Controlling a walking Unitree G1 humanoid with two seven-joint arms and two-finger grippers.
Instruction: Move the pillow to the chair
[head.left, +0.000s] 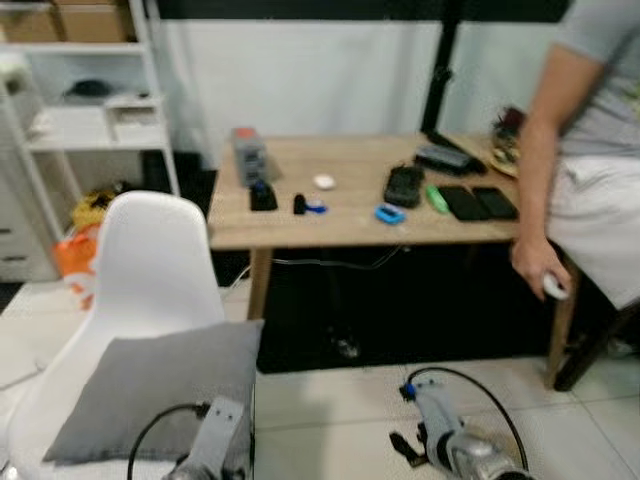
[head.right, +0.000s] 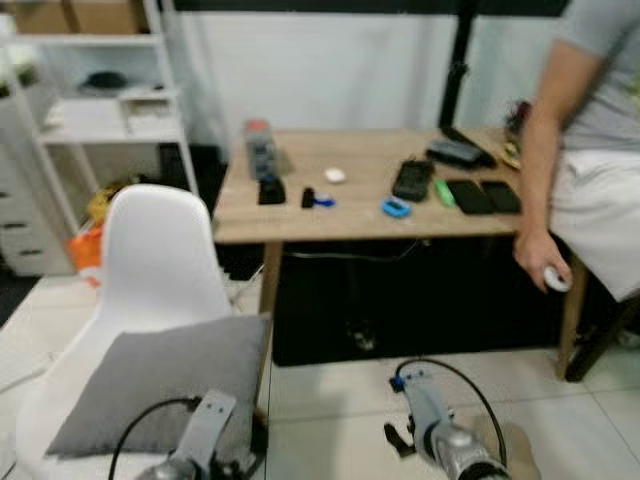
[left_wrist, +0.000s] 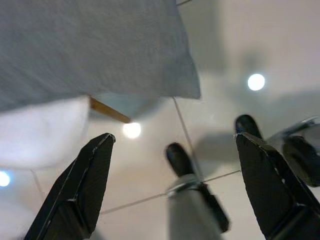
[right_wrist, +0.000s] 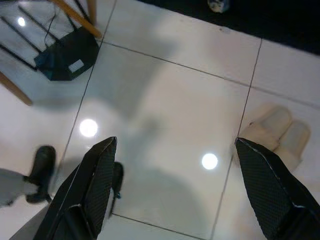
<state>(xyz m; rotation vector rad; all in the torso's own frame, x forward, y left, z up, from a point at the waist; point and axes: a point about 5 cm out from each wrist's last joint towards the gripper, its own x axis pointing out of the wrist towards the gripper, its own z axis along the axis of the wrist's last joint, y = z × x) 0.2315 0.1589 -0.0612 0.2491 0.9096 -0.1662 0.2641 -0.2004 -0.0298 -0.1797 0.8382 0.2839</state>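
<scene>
A grey pillow (head.left: 150, 385) lies flat on the seat of the white shell chair (head.left: 150, 265) at the lower left. In the left wrist view the pillow's corner (left_wrist: 100, 45) hangs over the seat edge, above the floor. My left gripper (left_wrist: 180, 185) is open and empty just below that corner, its fingers (left_wrist: 80, 185) spread wide. My left arm (head.left: 215, 445) is low beside the chair. My right gripper (right_wrist: 175, 195) is also open, over bare floor tiles, with the right arm (head.left: 455, 445) at the lower middle.
A wooden table (head.left: 350, 215) with phones and small gadgets stands ahead. A person (head.left: 590, 160) leans on its right end, one hand (head.left: 540, 270) holding a small white object. White shelves (head.left: 90, 110) stand at the left. A black router (right_wrist: 67, 60) and slippers (right_wrist: 277, 135) lie on the floor.
</scene>
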